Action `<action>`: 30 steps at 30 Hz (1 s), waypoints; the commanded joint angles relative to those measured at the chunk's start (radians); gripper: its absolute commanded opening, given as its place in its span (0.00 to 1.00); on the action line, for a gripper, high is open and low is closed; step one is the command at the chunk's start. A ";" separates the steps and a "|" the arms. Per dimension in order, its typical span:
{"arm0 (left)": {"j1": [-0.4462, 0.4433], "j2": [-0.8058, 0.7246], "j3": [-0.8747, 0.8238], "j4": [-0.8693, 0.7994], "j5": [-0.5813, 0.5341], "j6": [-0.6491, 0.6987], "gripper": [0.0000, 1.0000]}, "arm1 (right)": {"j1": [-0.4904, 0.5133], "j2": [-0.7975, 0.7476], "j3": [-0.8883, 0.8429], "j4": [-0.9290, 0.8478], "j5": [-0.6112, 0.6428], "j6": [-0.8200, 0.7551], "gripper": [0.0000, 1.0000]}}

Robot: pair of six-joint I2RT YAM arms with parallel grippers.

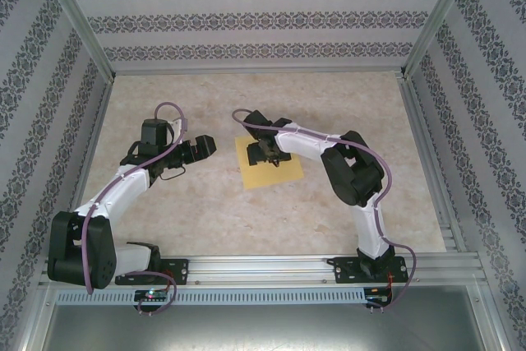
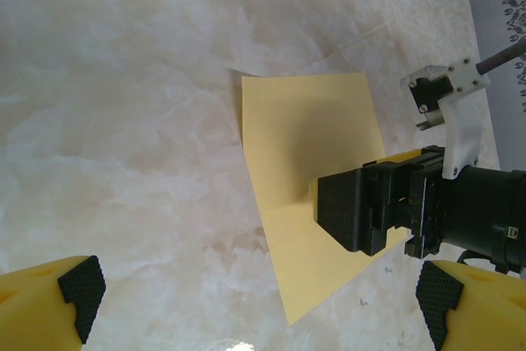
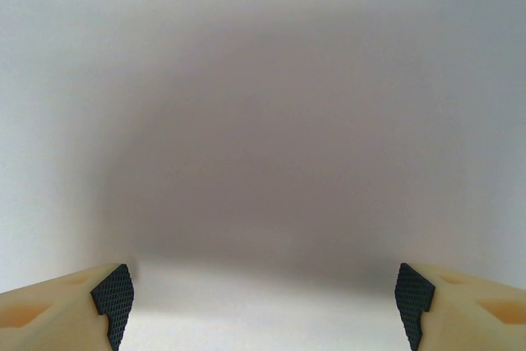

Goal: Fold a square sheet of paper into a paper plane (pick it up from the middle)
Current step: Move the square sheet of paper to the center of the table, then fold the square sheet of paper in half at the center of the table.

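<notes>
- The square sheet of paper [image 1: 275, 177] lay flat near the centre of the table [image 1: 205, 219], slightly skewed to its edges.
- The right gripper [image 1: 265, 154], fingers spread, stood over the sheet's middle.
- The left gripper [image 1: 201, 147], fingers spread, hovered beside it.

Desk [image 1: 164, 219]: pale beige marble-look top, faint cloudy veining, soft glare near its near edge. Walls [image 1: 246, 14] on three sides: white wallpaper with bands of dark floral ornament. Aluminium posts [image 1: 78, 18] rise from far corners. Slotted metal rail [image 1: 263, 267] along near edge, grey metal sheet [image 1: 263, 326] below it. Light even, diffuse, shadows soft.
</notes>
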 commanded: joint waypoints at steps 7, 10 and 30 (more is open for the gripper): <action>-0.014 0.010 0.003 -0.038 -0.005 0.027 1.00 | -0.016 0.037 0.001 0.017 -0.039 -0.005 0.82; -0.015 0.012 0.005 -0.039 -0.002 0.026 1.00 | -0.013 0.048 0.003 0.009 -0.032 -0.009 0.82; -0.013 0.018 0.000 -0.045 -0.003 0.034 1.00 | 0.023 0.093 0.028 -0.032 0.065 -0.056 0.69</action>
